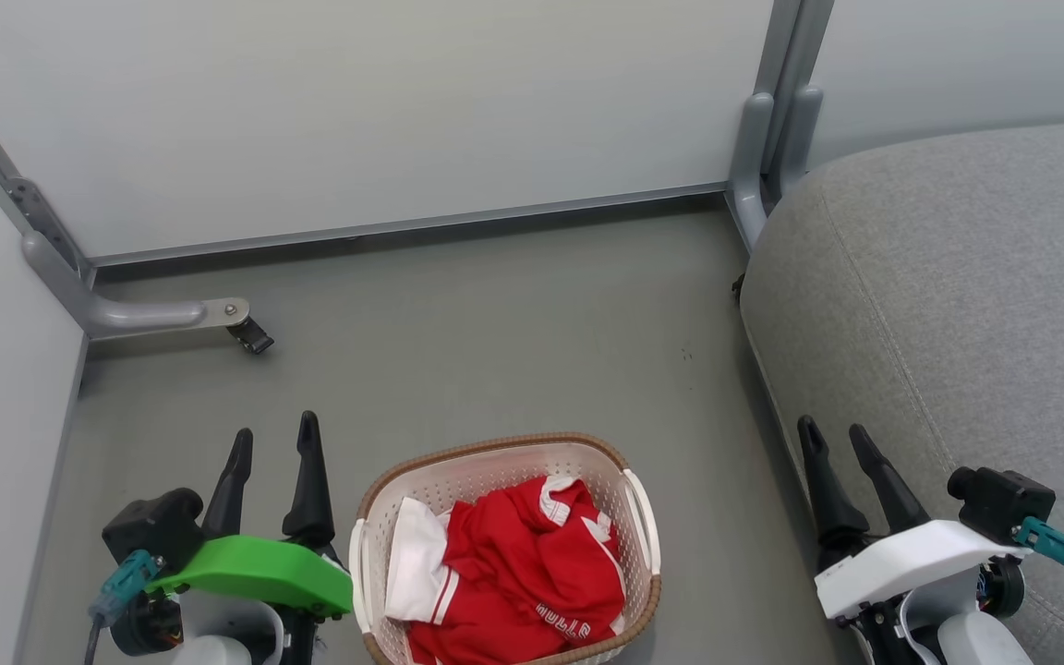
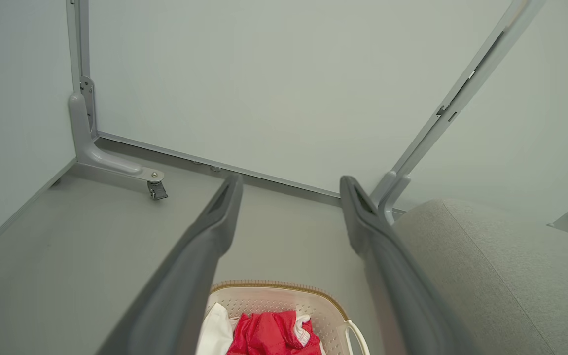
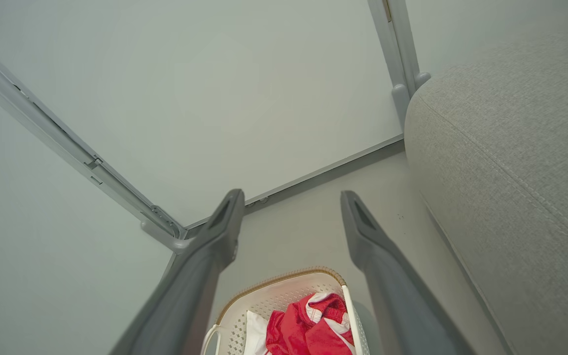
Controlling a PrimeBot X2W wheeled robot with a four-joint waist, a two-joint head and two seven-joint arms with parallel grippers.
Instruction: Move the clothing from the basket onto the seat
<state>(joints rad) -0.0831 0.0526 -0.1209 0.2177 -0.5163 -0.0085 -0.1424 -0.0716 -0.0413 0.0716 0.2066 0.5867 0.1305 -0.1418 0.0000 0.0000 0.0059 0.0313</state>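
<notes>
The clothing [image 1: 513, 573] lies bunched inside the basket [image 1: 495, 447]: mostly red fabric w/ a white panel on its left side, white trim stripes and white lettering near the bottom edge of the head view. The basket stands on the grey floor [image 1: 495, 314], low centre in the head view, btwn the two arms, its brown rim and both white handles showing. The seat [image 1: 957, 277] is on the robot's right, a big grey cushion w/ a stitched seam, near the basket but apart from it, a strip of floor btwn them. The left gripper [image 1: 276, 426] hovers just beside the basket's left side, dark fingers pointing up the view, green cover behind them; jaws spread wide, nothing btwn them. The right gripper [image 1: 832, 426] is at lower right, in front of the seat's near edge, white cover behind; jaws likewise parted, holding nothing. In both wrist views the fingers stand well apart w/ the basket and the red cloth low btwn them, clear of both. Beyond the floor are pale partition panels [image 1: 403, 111] in grey frames, and at left a grey support foot w/ a small castor [image 1: 250, 334].
</notes>
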